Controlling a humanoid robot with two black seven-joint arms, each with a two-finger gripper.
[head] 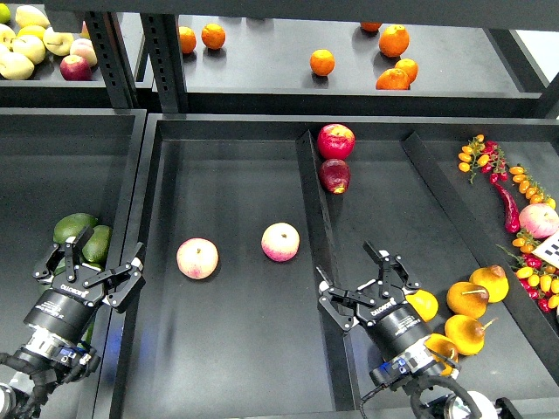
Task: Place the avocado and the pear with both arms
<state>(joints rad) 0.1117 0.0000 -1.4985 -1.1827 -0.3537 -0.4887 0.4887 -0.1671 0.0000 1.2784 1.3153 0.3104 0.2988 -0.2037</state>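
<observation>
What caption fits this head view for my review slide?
Both grippers open: left gripper hovers by the avocados, right gripper beside the pears; two peaches between.

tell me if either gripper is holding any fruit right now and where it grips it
Nothing is held. The left gripper is open beside the avocados; the right gripper is open, apart from the pears.

Left claw (87, 264), right claw (365, 285) both spread

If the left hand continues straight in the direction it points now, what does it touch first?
Probably the avocados: the left hand is open and points up and right, with its fingertips already beside them. Depth is unclear, so it may pass above them.
</observation>
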